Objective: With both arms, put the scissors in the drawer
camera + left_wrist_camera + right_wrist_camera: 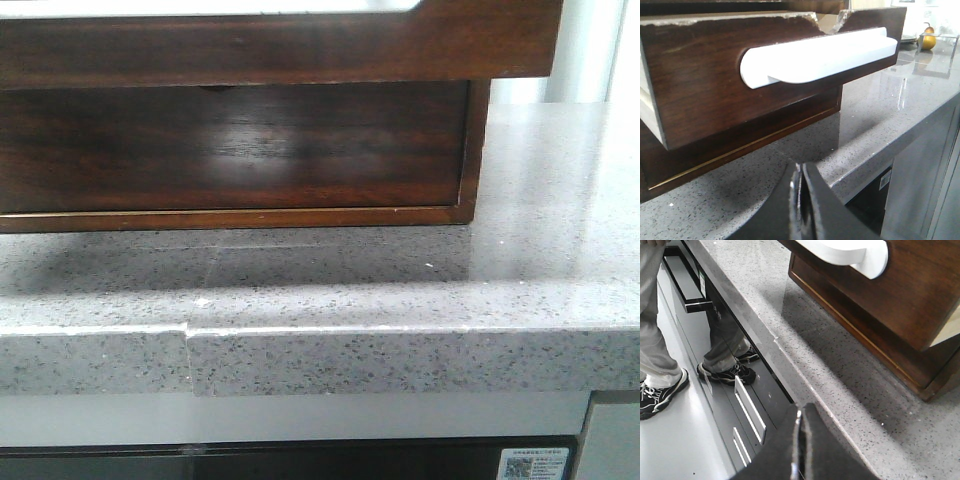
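The drawer (300, 50) is a glossy dark-brown front standing pulled out from its wooden box (230, 150) on the stone counter. In the left wrist view the drawer (700, 80) shows a long handle that reads bright white; the right wrist view catches one end of the drawer (920, 290). The scissors are out of view in every frame. My left gripper (800, 169) hangs shut and empty over the counter's front edge, short of the drawer. My right gripper (801, 411) is shut and empty too, above the counter's edge. Neither arm appears in the front view.
The speckled grey counter (400, 290) has a seam in its front edge (188, 335). A person's legs (655, 340) stand beside the lower cabinet with its white handles (752, 410). A pear (927, 40) sits far along the counter.
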You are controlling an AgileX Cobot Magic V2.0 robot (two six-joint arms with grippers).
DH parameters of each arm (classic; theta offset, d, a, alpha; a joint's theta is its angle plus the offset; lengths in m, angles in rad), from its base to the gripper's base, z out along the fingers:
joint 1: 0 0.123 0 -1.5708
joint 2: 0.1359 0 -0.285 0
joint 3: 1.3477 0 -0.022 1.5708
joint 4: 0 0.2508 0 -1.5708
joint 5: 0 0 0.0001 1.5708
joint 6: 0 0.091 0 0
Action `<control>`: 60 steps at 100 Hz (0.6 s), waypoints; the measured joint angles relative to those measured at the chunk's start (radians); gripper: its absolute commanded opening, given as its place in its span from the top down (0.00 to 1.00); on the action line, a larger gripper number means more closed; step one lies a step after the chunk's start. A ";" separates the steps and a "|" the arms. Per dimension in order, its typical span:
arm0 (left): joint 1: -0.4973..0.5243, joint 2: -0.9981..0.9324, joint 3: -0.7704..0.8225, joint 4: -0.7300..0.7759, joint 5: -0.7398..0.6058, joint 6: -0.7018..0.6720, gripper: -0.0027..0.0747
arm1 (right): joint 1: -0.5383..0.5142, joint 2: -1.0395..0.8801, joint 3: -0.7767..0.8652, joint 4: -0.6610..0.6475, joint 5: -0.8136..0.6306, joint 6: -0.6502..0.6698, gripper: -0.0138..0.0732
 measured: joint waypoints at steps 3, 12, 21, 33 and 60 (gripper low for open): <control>0.002 0.000 0.000 0.002 0.000 0.000 0.99 | 0.000 0.000 0.000 0.000 0.000 0.000 0.91; 0.033 0.000 0.000 0.009 0.000 0.000 0.99 | 0.000 0.000 0.000 0.000 0.000 0.000 0.91; 0.099 0.000 0.002 0.012 0.000 0.000 0.99 | 0.000 0.000 0.000 0.000 0.000 0.000 0.91; 0.229 0.000 0.025 -0.028 -0.055 0.000 0.99 | 0.000 0.000 0.000 0.000 0.000 0.000 0.91; 0.487 0.000 0.150 -0.072 -0.312 0.000 0.99 | 0.000 0.000 0.000 0.000 0.000 0.000 0.91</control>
